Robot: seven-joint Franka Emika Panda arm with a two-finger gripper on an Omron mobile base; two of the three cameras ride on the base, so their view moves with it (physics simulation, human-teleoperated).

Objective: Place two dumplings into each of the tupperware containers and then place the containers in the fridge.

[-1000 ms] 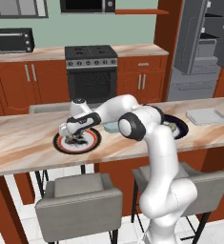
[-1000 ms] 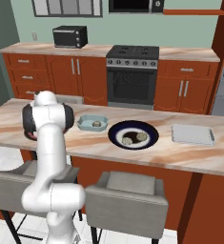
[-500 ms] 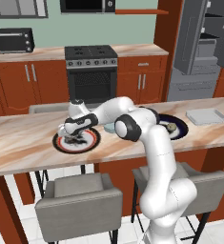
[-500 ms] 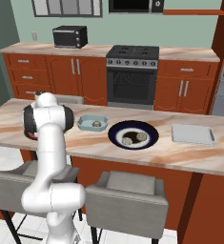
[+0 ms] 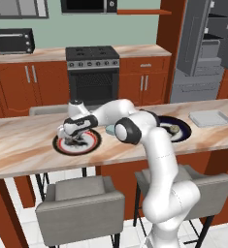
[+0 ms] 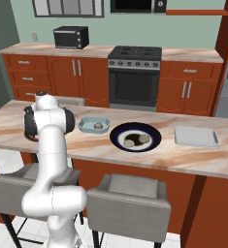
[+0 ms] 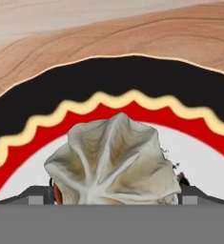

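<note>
1. Reaching far out toward nine o'clock in the left base view, the white arm folds at its dark elbow and stretches low over the bench (image 5: 18, 155), with the hand tipped down onto the red-and-black-rimmed plate (image 5: 60, 147).
2. The pincer (image 5: 75, 141) sits low over that plate, its fingers on either side of a dumpling (image 7: 114, 164), right at its edges.
3. In the hand view this dumpling is pale, pleated and lumpy, at six o'clock on the plate's white centre, with the two dark fingertips (image 7: 55, 187) flanking it at the lower left and lower right.
4. The wavy cream line, red band and black rim arc over the dumpling at twelve o'clock, and wood-grained bench shows beyond.
5. In the right base view the arm's upper part stands at nine o'clock, shoulder upright and forearm turned away from the camera.
6. The pale blue tub (image 6: 94, 125) lies on the bench just right of the arm there, with one dumpling (image 6: 98, 126) inside.
7. Next along, toward three o'clock, the dark-blue plate (image 6: 154, 136) carries two more dumplings (image 6: 130, 143) near its middle.
8. The flat pale grey tub (image 6: 196, 136) lies further toward three o'clock, apart from the plate.
9. The fridge (image 5: 207, 48) stands open at two o'clock in the left base view, behind the bench.
</note>
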